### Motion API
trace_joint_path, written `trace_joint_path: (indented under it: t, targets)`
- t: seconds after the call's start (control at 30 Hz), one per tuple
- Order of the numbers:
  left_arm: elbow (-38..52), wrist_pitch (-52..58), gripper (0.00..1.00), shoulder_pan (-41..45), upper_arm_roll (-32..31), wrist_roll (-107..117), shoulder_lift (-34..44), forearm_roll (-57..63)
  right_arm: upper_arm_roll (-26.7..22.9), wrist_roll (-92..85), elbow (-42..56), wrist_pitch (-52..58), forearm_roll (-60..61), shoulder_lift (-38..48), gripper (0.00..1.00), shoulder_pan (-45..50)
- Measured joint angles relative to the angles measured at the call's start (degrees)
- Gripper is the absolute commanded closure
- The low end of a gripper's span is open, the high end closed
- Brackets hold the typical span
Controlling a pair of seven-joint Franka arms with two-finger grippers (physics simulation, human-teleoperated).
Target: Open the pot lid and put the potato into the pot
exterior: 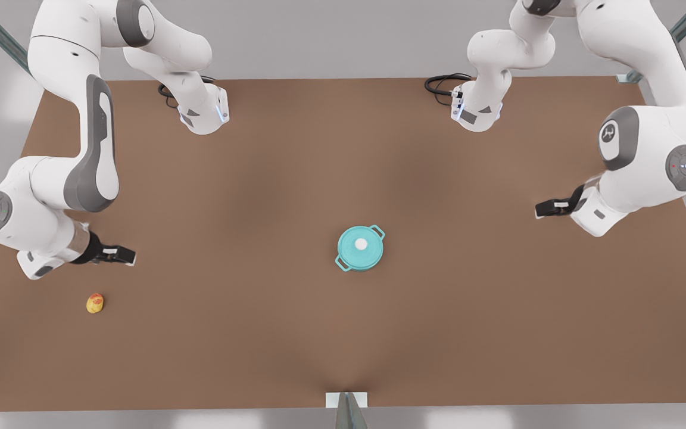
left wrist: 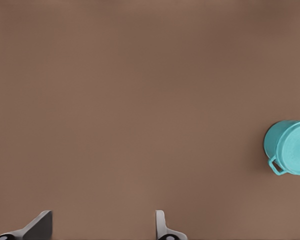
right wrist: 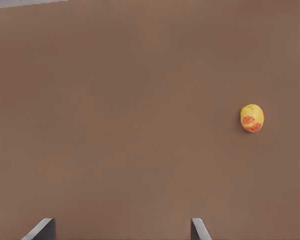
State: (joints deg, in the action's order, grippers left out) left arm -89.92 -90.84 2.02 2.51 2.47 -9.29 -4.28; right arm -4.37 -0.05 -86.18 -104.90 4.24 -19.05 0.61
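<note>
The right hand [exterior: 130, 256] hovers at the front view's left, fingers wide apart and empty, with the potato [exterior: 94, 303] on the worktop [exterior: 259, 333] near it at about 7 o'clock, likely its pickup. At centre the pot [exterior: 360, 248] sits with the pot lid [exterior: 359, 245] closed. At about 2 o'clock from the pot, well apart, the left hand [exterior: 538, 210] waits spread and empty, probably for the lid.

no readable words or numbers anywhere; a small round logo on one arm's joint [exterior: 609, 132] stays illegible.
</note>
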Motion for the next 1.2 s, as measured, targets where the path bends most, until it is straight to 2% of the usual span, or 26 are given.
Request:
trace_joint_path:
  t: [0.2, 0.33, 0.47, 0.57, 0.77, 0.9, 1.2]
  targets:
    - [1.61, -4.74, 0.0, 1.62, -0.79, -1.68, -1.54, 0.15, -0.31, -0.12, -0.28, -3.78, -0.14, -0.81, 0.0, -0.4]
    - [8.28, -5.93, 0.0, 24.62, -5.52, 4.22, -8.59, 2.02, -0.55, -1.26, 0.12, -5.52, -1.65, -4.87, 0.0, -4.49]
    - [20.29, -7.13, 0.0, 36.46, -6.86, 13.07, -23.85, 4.58, 0.21, -2.25, 2.06, -7.87, -2.4, -10.38, 0.0, -7.48]
    - [21.45, -11.3, 0.0, 36.47, -6.68, 20.32, -30.41, 5.88, 0.29, -3.24, 7.72, -9.27, -2.53, -17.5, 0.0, -8.94]
    - [16.22, -21.63, 0.0, 34.22, -6.63, 29.96, -35.99, 7.88, 0.85, -5.64, 16.32, -11.21, -2.63, -27.24, 0.0, -12.42]
    - [8.89, -28.77, 0.0, 34.56, -6.86, 34.09, -34.29, 9.65, 2.69, -7.23, 19.59, -12.61, -2.68, -31.75, 0.0, -14.76]
    - [7.18, -34.61, 0.0, 34.72, -6.99, 40.71, -33.79, 10.51, 3.75, -11.99, 19.9, -16.36, -3.98, -36.38, 0.0, -16.69]
